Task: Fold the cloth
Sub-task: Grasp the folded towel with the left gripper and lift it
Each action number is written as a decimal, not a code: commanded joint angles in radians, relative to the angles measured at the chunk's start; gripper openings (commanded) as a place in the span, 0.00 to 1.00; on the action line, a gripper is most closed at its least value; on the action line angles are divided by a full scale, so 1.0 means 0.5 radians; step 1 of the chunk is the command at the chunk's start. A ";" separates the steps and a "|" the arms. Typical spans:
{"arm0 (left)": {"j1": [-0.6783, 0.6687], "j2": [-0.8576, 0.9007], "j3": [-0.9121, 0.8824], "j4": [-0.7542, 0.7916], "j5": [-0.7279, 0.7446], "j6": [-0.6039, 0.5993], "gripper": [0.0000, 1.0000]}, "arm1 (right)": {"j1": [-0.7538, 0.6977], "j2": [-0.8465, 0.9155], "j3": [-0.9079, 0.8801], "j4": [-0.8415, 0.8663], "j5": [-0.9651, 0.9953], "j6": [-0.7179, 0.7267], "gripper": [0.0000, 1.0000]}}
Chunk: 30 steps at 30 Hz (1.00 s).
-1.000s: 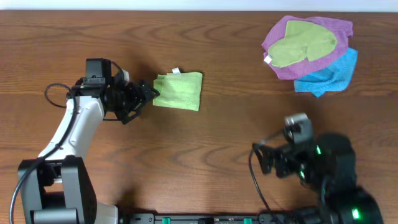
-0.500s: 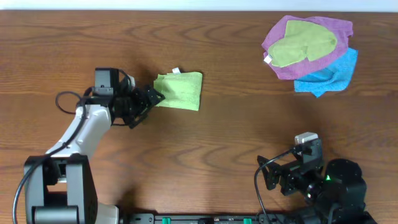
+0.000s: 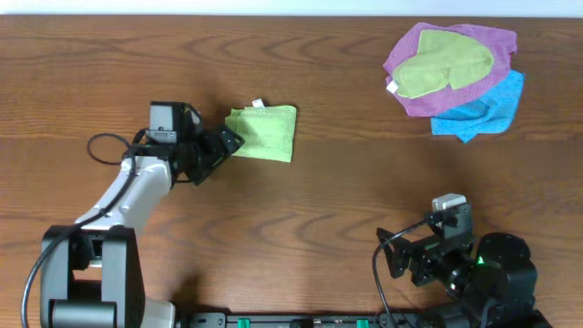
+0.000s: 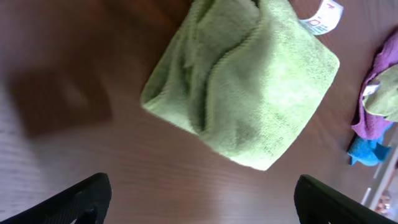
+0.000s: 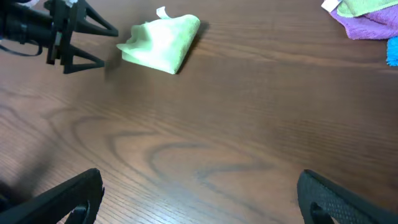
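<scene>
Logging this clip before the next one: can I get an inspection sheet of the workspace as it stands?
Surface: wooden table, no marks seen.
Job's things: cloth folded into a small bundle, lying flat, white tag at its far edge.
Clutter: far-right pile with an olive cloth on a purple cloth, and a blue cloth underneath.
Grippers: left gripper open at the cloth's left edge, contact unclear; right gripper open, near the front edge, holding nothing.
Cables: a black cable loops off the left arm, another off the right.
Surroundings: white strip beyond the far edge; nothing else seen.
</scene>
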<state>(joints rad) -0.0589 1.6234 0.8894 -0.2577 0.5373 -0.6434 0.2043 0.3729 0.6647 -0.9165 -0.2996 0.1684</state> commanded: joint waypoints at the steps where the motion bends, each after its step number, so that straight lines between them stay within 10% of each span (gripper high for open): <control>1: -0.044 0.031 -0.011 0.053 -0.116 -0.061 0.95 | -0.017 -0.003 -0.014 -0.003 -0.007 0.021 0.99; 30: -0.154 0.636 -0.011 0.774 0.050 -0.421 0.92 | -0.017 -0.003 -0.014 -0.002 -0.007 0.021 0.99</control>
<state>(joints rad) -0.1143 1.8606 0.9089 0.1402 0.5869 -0.8436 0.2043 0.3729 0.6643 -0.9165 -0.2996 0.1684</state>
